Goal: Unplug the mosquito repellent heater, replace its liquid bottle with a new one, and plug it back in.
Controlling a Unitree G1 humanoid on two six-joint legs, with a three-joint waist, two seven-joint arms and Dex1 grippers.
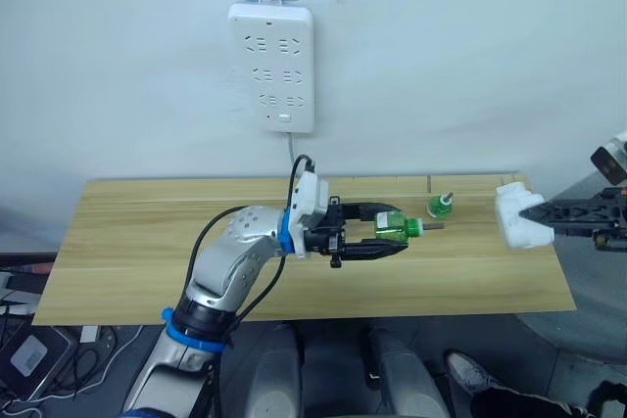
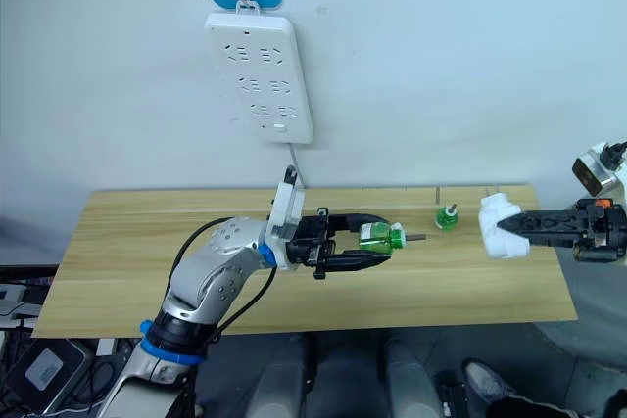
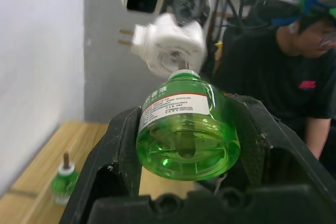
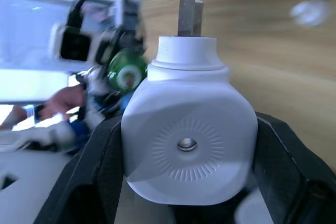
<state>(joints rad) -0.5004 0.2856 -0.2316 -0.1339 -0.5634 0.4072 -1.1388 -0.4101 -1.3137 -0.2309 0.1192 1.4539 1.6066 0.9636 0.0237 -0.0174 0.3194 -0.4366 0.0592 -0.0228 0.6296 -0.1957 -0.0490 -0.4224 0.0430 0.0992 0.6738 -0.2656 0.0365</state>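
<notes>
My left gripper [image 1: 397, 232] is shut on a green liquid bottle [image 1: 391, 229], held on its side above the table with its wick pointing right. Facing it across a gap is the white mosquito repellent heater [image 1: 516, 216], gripped by my shut right gripper [image 1: 534, 214] over the table's right end. In the right wrist view the heater [image 4: 189, 145] shows its round vented face with a centre hole, and its prongs [image 4: 186, 17] stick out past it. A second green bottle [image 1: 440, 206] stands upright on the table between the two grippers, nearer the wall.
A long white power strip [image 1: 271, 68] hangs on the wall above the wooden table [image 1: 147, 261], its cable dropping behind the table. A person in a dark shirt [image 3: 283, 61] sits beyond the right arm.
</notes>
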